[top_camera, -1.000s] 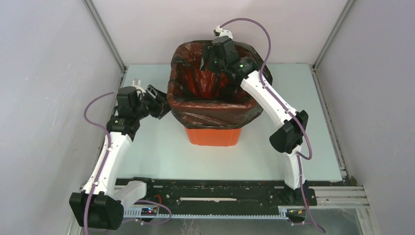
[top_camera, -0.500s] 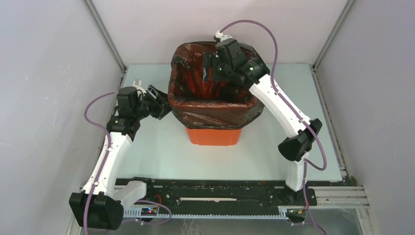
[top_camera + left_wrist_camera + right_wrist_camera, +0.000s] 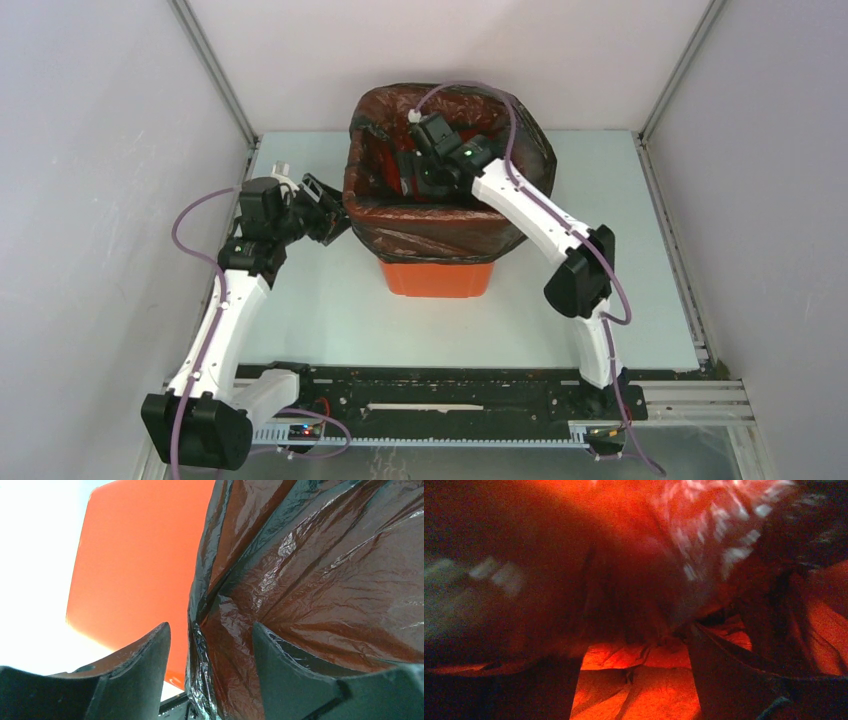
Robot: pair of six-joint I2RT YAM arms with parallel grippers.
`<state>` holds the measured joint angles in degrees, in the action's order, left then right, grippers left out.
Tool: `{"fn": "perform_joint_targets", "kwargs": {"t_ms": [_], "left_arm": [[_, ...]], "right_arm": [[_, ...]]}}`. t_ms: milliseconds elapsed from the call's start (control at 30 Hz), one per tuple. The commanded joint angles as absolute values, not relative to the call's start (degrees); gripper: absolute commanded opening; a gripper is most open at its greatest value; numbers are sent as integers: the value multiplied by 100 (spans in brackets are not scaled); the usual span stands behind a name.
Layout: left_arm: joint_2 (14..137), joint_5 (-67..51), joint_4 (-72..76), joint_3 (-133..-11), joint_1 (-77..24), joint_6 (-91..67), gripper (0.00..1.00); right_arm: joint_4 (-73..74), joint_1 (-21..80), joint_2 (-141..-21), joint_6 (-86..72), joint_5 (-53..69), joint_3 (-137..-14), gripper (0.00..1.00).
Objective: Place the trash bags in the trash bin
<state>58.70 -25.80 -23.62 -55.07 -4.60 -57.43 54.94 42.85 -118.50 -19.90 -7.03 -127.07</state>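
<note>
Trash bag [image 3: 440, 232]: black, glossy, crinkled film that reads reddish-brown where orange shows through it. It lines the trash bin with its mouth open. Its edge is folded outward over the rim on every visible side and hangs partway down the outer walls.
Trash bin [image 3: 437, 280]: orange tub, upright on the bench [image 3: 300, 320], toward the far side. The lower front and left walls are bare below the bag's hem.
Left end effector [image 3: 328, 213]: outside the bin, just beside its left wall, level with the hanging bag skirt. It is open.
Left wrist view: a vertical fold of the bag's edge stands in the gap between the two spread fingers [image 3: 140, 670], which are not clamped on it. Bare orange wall shows to one side of the fold and wrinkled film to the other.
Right end effector [image 3: 413, 180]: inside the bag-lined mouth of the bin, pointing down. It is open.
Right wrist view: dim, blurred and lit red-orange. Both fingers stand apart, and only bag-covered bin floor shows between them. Contact with the film cannot be determined.
Left arm [image 3: 225, 320]: reaches from its base at the near left corner toward the bin's left side.
Right arm [image 3: 540, 215]: arches from the near right over the bin's rim.
</note>
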Motion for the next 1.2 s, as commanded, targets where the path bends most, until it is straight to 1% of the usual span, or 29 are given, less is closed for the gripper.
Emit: {"fn": "perform_joint_targets", "kwargs": {"t_ms": [0, 200, 267, 433, 500, 600, 767, 867, 900, 1033, 1167], "left_arm": [[5731, -2780, -2291, -5510, -510, -5658, 66], [5761, -2769, -2250, -5551, -544, -5686, 66], [5772, -2778, -2233, -5563, -560, -5703, 66], [5761, -2777, -2234, -5574, -563, -5683, 67], [5757, -2782, -2232, -5555, -563, -5663, 67], [5765, -2796, -2235, -5543, -569, -5616, 68], [5807, -2724, -2393, -5694, -563, -5367, 70], [5858, -2632, -2650, -5912, -569, -5100, 72], [5880, -2475, -2843, -6067, -570, -4922, 73], [5891, -1783, -3758, -6728, -486, -4182, 77], [5826, -1446, -4141, -7115, -240, -3930, 79]], "right_arm": [[5414, 4326, -12056, -1883, -799, -12561, 81], [4943, 4329, -12139, -1951, -735, -11863, 81], [4928, 4324, -12195, -1932, -750, -11879, 81], [5465, 4315, -12243, -1792, -781, -12663, 81], [5754, 4315, -12110, -1778, -771, -13024, 82], [5934, 4267, -11739, -1781, -604, -13250, 84], [6148, 3968, -11207, -1927, 210, -13714, 88], [6175, 3742, -10932, -1967, 591, -14147, 98], [6132, 3606, -10819, -1992, 753, -14296, 99], [5648, 2967, -10219, -2368, 1603, -14227, 100], [4872, 2175, -9670, -2728, 2349, -13913, 99]]}}
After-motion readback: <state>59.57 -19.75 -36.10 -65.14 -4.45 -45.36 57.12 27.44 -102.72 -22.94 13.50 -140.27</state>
